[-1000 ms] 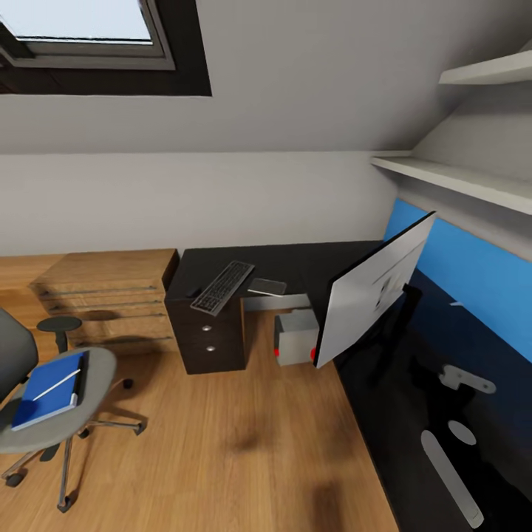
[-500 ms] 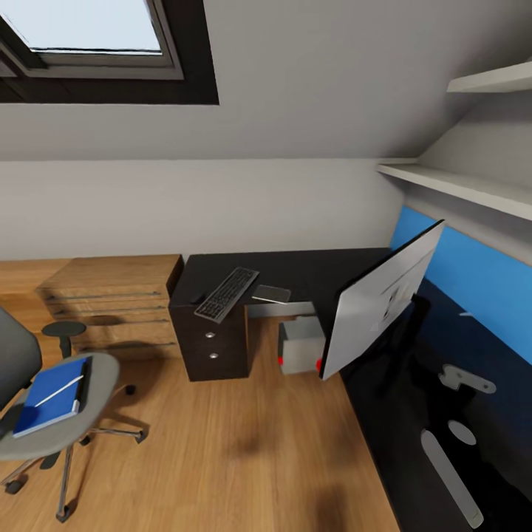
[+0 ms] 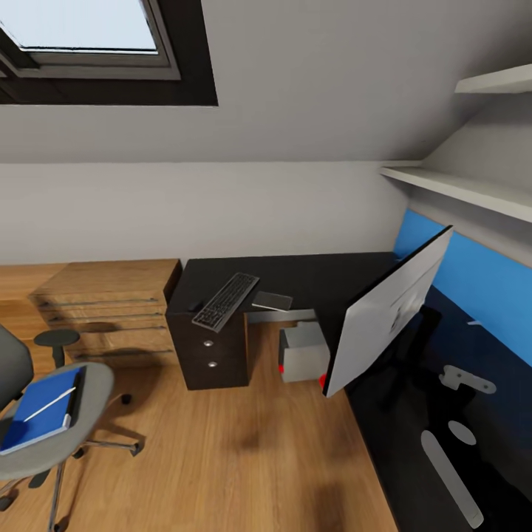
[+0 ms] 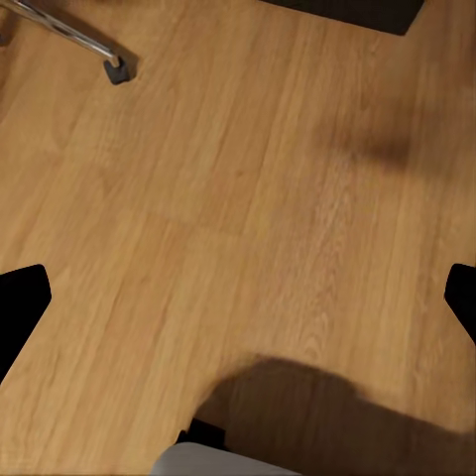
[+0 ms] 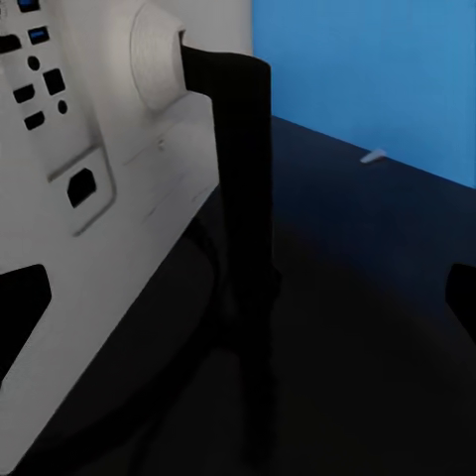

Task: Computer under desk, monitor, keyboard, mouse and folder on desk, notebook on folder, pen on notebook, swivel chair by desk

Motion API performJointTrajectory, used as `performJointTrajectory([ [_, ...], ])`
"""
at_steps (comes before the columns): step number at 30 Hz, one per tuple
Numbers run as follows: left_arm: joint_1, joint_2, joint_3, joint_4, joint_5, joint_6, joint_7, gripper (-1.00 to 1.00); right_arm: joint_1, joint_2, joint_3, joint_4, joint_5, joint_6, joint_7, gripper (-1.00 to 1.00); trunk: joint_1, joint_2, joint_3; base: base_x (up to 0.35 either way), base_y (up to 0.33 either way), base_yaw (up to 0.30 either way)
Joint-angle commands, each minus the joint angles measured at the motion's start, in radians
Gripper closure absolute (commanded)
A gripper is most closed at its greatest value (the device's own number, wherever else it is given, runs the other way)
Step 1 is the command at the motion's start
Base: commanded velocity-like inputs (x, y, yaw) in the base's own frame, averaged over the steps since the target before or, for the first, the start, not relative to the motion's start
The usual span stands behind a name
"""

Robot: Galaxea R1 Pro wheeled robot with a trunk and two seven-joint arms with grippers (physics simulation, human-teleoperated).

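While the monitor [image 3: 388, 314] stands rear-out on the black tabletop [image 3: 310, 277], keyboard [image 3: 225, 301] and notebook [image 3: 272, 301] lie near the far corner, computer [image 3: 304, 353] underneath. Folder [image 3: 38, 419] with pen [image 3: 52, 404] rests on the swivel chair [image 3: 52, 421], beside a wooden chest [image 3: 103, 310]. Both jaws are spread wide.

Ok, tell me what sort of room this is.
Most likely a home office corner in an attic room: a skylight is set in a sloped ceiling, a black desk carries a keyboard and monitor, and a swivel chair stands on the wood floor.
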Motion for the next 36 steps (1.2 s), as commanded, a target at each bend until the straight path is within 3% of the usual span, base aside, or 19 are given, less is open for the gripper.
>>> performJointTrajectory([
  [1, -0.001, 0.000, 0.001, 0.001, 0.010, -0.002, -0.009, -1.00, -0.001, -0.001, 0.003, -0.001, -0.007, 0.000, -0.007, -1.00, 0.001, -0.002, -0.002, 0.123, 0.000, 0.000],
  [18, -0.001, -0.003, 0.001, 0.000, 0.010, -0.005, -0.011, -1.00, -0.001, -0.001, 0.003, 0.000, -0.007, 0.000, -0.006, -1.00, 0.001, -0.002, -0.002, 0.088, 0.000, 0.000],
  [36, -0.001, -0.006, 0.001, 0.000, 0.010, -0.006, -0.008, -1.00, -0.001, 0.000, 0.003, 0.004, -0.007, -0.001, -0.007, -1.00, 0.070, -0.128, -0.058, 0.002, 0.000, 0.009],
])
